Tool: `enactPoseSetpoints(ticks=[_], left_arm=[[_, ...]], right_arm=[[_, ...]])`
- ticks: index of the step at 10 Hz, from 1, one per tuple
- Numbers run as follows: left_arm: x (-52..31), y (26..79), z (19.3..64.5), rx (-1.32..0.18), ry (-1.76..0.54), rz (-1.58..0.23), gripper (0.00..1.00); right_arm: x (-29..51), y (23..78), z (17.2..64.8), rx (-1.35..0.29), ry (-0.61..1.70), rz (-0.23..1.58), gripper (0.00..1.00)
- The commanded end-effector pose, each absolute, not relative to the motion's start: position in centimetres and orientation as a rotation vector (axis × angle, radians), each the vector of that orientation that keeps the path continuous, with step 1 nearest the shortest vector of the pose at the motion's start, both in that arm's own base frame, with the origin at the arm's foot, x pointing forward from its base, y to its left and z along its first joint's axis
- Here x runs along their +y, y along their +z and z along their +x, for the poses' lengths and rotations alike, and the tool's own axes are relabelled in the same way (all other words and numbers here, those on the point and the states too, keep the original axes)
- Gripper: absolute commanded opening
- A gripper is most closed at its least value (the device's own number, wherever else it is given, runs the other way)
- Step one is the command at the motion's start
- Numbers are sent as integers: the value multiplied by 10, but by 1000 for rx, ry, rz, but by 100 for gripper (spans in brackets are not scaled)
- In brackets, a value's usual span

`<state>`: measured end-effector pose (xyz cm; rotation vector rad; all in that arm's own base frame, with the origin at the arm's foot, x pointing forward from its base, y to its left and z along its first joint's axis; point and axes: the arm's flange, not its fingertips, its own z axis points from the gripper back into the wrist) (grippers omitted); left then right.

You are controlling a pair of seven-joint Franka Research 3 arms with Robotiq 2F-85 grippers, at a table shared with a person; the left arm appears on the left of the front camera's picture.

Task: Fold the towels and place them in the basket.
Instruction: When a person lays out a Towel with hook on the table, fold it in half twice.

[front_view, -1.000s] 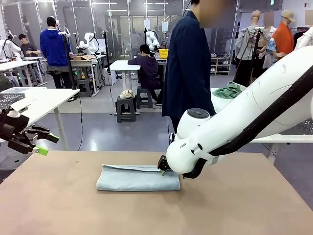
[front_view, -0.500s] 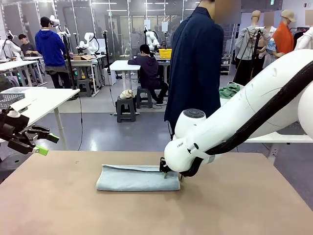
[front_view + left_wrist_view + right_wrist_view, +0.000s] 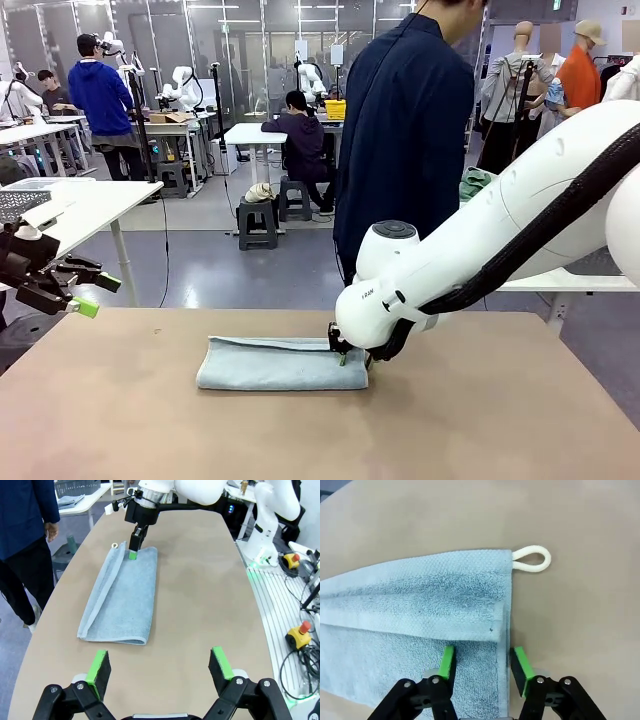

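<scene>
A pale blue-grey towel point(image 3: 280, 365) lies folded into a long strip on the brown table point(image 3: 480, 420). In the left wrist view the towel point(image 3: 122, 597) stretches away from me. My right gripper point(image 3: 343, 357) is down on its right end. In the right wrist view the towel point(image 3: 420, 595) shows its white loop point(image 3: 532, 560), and the right gripper point(image 3: 483, 664) straddles the end hem, jaws partly drawn in with a gap left. My left gripper point(image 3: 96, 296) hangs open off the table's left edge, seen again as the left gripper point(image 3: 160, 665). A dark grey mesh basket point(image 3: 75, 487) stands on a side table.
A person in a dark blue coat point(image 3: 400, 130) stands at the table's far edge, a hand point(image 3: 51, 531) hanging by their side. A white side table point(image 3: 80, 205) carries a pale mesh basket point(image 3: 20, 205) at the left. Cables and emergency-stop buttons point(image 3: 305, 630) lie beside the table.
The right gripper's jaws have drawn closer together around the towel's right end. The person has leaned toward the side table at the right. The left arm has not moved.
</scene>
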<state>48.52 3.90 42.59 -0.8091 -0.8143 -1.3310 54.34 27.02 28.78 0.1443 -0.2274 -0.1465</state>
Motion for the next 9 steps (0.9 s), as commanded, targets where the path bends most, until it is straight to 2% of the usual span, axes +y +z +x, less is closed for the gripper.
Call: enactPoseSetpoints(ticks=[1,4,5,9], left_arm=[[40,427,484,-814,-1333,-800,100],[40,427,484,-814,-1333,-800,100],[40,427,484,-814,-1333,-800,100],[40,427,484,-814,-1333,-800,100]], right_arm=[[283,280,545,-225,-192,104,39],[282,279,545,-214,-196,94,9],[283,277,544,-209,-196,93,2],[281,281,544,-189,-191,85,0]])
